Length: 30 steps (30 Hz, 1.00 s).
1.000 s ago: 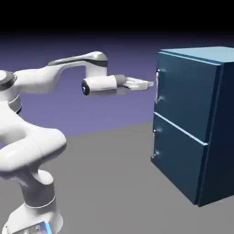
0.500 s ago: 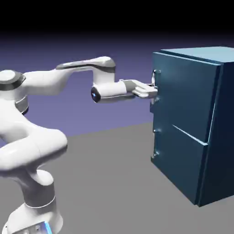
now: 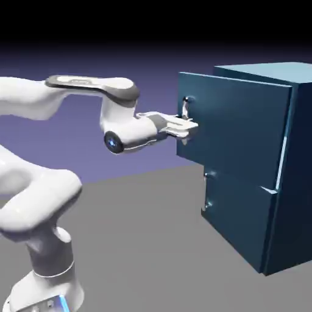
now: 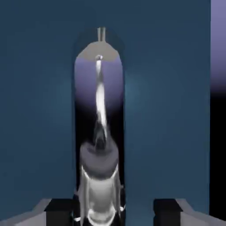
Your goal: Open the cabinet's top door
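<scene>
Exterior view: gripper [image 3: 187, 127] sits at the handle [image 3: 186, 109] on the top door [image 3: 234, 131], fingers either side of the bar, open wide. Top door stands swung out from the cabinet [image 3: 292, 170], its handle edge toward 9 o'clock; lower panel [image 3: 234, 213] flush. Hand view: handle [image 4: 99, 132] runs 12 to 6 between the fingertips [image 4: 59, 207], door face filling the frame.

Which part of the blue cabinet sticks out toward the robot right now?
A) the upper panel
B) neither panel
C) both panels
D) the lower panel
A: in the exterior view the top door stands well forward of the cabinet, with the gripper at its handle, while the lower panel sits flush.
</scene>
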Tool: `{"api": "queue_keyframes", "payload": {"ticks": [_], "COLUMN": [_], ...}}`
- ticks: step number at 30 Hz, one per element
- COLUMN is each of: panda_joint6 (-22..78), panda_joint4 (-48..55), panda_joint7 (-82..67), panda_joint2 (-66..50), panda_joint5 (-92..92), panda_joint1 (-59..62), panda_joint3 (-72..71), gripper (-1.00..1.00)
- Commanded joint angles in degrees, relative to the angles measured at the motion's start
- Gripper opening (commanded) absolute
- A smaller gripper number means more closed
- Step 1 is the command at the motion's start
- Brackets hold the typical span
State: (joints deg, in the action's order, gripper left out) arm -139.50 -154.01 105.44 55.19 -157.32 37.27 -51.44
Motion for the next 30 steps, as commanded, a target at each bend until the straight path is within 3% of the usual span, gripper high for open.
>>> {"api": "queue_keyframes", "payload": {"ticks": [1, 15, 30], "panda_joint6": [-1.0, -12.2, -4.4], "panda_joint4": [0.5, 5.4, -9.0], "panda_joint7": [-2.4, -33.3, -13.2], "panda_joint2": [-1.8, -19.6, -5.7], "panda_joint5": [-0.7, -9.5, 26.5], "panda_joint1": [-1.3, -25.6, -39.8], "panda_joint3": [1.2, 24.2, 46.5], "gripper": [-1.00, -1.00, -1.00]}}
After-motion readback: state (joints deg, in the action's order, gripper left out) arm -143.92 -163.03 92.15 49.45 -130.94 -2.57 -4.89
